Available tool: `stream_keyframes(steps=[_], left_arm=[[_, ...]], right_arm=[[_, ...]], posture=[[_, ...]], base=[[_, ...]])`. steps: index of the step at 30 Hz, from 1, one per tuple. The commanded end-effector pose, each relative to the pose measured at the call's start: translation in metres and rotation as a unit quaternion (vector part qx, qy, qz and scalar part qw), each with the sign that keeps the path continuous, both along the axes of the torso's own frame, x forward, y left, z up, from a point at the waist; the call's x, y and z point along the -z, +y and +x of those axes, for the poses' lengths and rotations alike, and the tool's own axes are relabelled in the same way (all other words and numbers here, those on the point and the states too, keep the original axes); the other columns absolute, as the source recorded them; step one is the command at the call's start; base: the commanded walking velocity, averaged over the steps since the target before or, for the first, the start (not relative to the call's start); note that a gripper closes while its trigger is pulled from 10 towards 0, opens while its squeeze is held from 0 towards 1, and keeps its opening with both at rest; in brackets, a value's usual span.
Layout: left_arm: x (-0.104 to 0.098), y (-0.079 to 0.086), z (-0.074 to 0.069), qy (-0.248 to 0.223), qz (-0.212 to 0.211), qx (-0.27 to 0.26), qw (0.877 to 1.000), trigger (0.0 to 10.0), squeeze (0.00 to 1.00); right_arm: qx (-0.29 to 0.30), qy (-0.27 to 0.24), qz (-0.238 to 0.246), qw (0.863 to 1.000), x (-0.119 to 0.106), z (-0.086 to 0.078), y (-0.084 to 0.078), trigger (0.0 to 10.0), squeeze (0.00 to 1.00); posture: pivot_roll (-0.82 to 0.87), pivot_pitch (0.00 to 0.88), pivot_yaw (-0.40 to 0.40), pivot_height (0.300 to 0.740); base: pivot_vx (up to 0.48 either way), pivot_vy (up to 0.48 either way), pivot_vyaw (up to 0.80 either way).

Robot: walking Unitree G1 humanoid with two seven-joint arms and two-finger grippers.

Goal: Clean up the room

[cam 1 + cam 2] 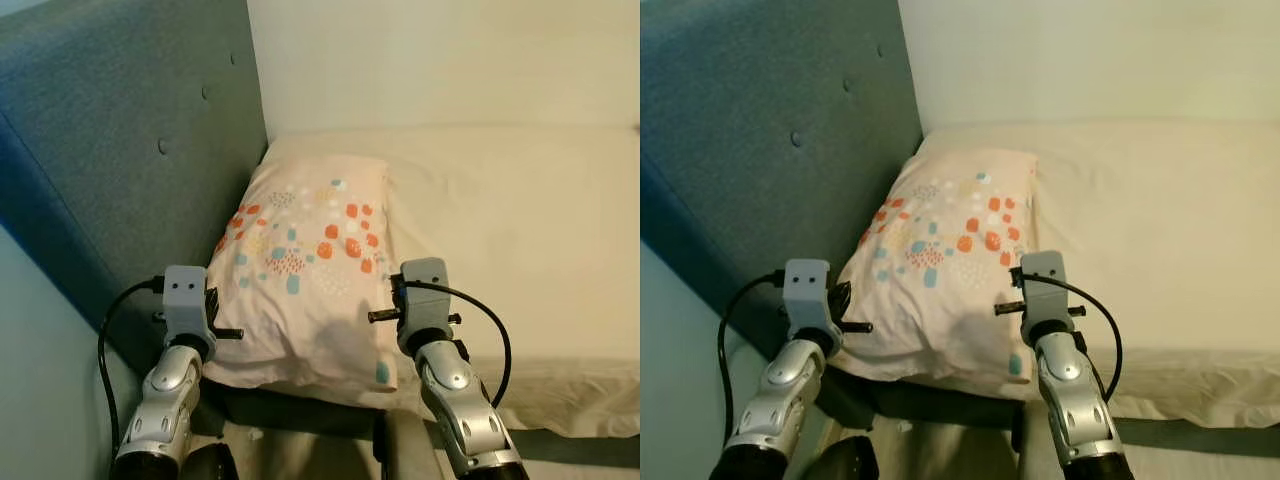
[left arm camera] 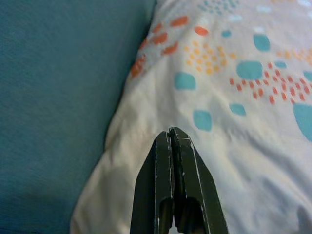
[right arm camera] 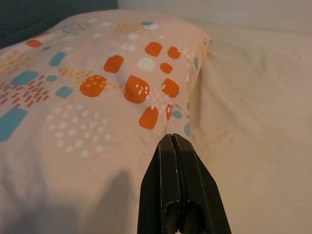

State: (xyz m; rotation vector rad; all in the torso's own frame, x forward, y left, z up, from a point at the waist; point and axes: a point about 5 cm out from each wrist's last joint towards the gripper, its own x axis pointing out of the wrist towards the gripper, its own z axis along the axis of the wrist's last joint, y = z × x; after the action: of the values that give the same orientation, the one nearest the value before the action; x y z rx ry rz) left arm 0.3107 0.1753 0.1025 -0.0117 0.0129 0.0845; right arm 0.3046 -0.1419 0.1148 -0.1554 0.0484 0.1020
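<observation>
A pale pink pillow (image 1: 305, 270) with orange and teal spots lies on the bed, against the teal padded headboard (image 1: 120, 150). Both arms reach out over its near end. My left gripper (image 2: 171, 131) is shut, its tips just over the pillow's edge beside the headboard, with nothing seen between the fingers. My right gripper (image 3: 170, 137) is also shut and hovers at the pillow's other side, where it meets the cream sheet (image 1: 520, 230). In the eye views the left wrist (image 1: 185, 300) and right wrist (image 1: 425, 300) flank the pillow's near corners.
The cream-covered mattress stretches to the right of the pillow, with a white wall (image 1: 450, 60) behind it. The mattress front edge (image 1: 560, 400) runs below my right arm. A pale wall (image 1: 40, 380) stands at the far left.
</observation>
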Motion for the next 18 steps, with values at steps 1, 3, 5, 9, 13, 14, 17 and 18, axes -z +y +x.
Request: stream_keyframes(steps=[1,3,5,9,13,14,17,18], left_arm=[[0.003,0.001,-0.004,0.01,0.003,-0.011,1.0,10.0,0.0],[0.004,0.0,-0.005,0.019,0.001,-0.002,1.0,10.0,0.0],[0.005,-0.003,-0.007,0.024,-0.002,0.011,1.0,10.0,0.0],[0.003,-0.009,-0.009,0.019,0.015,0.031,0.999,10.0,0.0],[-0.001,-0.023,-0.008,0.001,0.025,0.061,0.998,10.0,0.0],[-0.001,-0.023,-0.008,0.001,0.025,0.061,0.998,10.0,0.0],[-0.004,-0.029,-0.006,-0.005,0.021,0.069,0.997,10.0,0.0],[-0.004,-0.029,-0.006,-0.005,0.021,0.069,0.997,10.0,0.0]], right_arm=[[-0.006,0.018,0.005,1.0,0.011,-0.004,0.0,10.0,0.0],[-0.008,0.018,0.006,1.0,0.011,-0.005,0.002,10.0,0.0],[-0.011,0.018,0.012,1.0,0.011,-0.006,0.003,10.0,0.0],[-0.013,0.015,0.018,1.0,0.01,-0.007,0.005,10.0,0.0],[-0.013,0.011,0.017,1.0,0.01,-0.007,0.005,10.0,0.0],[-0.013,0.011,0.017,1.0,0.01,-0.007,0.005,10.0,0.0],[-0.013,0.01,0.014,1.0,0.01,-0.007,0.004,10.0,0.0],[-0.013,0.01,0.014,1.0,0.01,-0.007,0.004,10.0,0.0]], posture=[[-0.1,0.074,0.022,0.572],[-0.11,0.075,0.024,0.572],[-0.11,0.075,0.024,0.572],[-0.11,0.074,0.037,0.577],[-0.11,0.075,0.042,0.592],[-0.11,0.075,0.042,0.592],[-0.11,0.069,0.041,0.602],[-0.11,0.069,0.041,0.602]], base=[[0.0,0.0,0.0],[0.0,0.0,0.0],[0.0,0.0,0.0],[0.0,0.0,0.0],[0.0,0.0,0.0],[0.0,0.0,0.0],[0.0,0.0,0.0],[0.0,0.0,0.0]])
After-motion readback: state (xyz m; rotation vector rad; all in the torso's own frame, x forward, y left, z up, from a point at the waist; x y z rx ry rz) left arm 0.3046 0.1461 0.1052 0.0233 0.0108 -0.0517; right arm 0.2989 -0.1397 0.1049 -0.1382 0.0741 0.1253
